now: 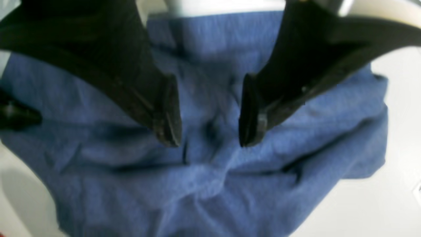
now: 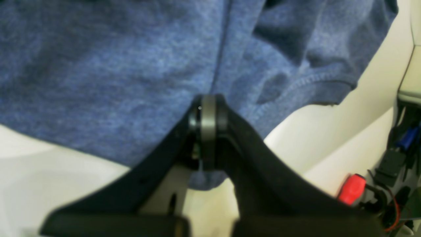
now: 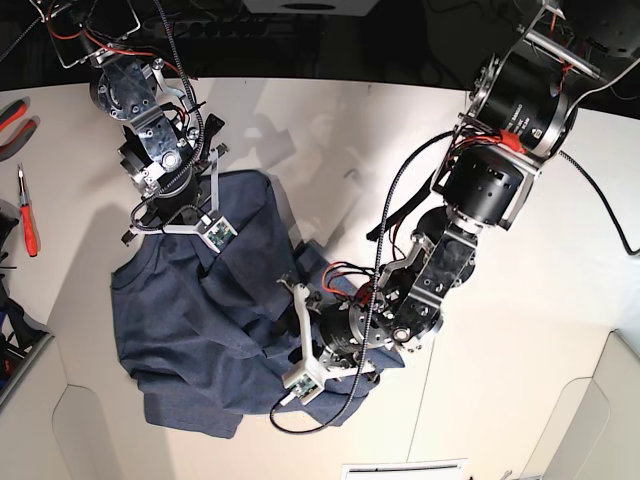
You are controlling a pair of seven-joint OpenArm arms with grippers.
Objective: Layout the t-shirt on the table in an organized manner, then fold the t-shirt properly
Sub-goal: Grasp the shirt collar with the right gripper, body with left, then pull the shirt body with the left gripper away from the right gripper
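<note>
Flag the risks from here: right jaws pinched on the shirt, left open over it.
1. The right gripper is shut on the t-shirt near a hem; any pull would probably drag the bunched, overlapping cloth rather than flatten it.
2. The left gripper hangs open over wrinkled layers; closing here could catch several plies.
3. Loose cables near the left wrist lie close to the cloth and might snag.
</note>
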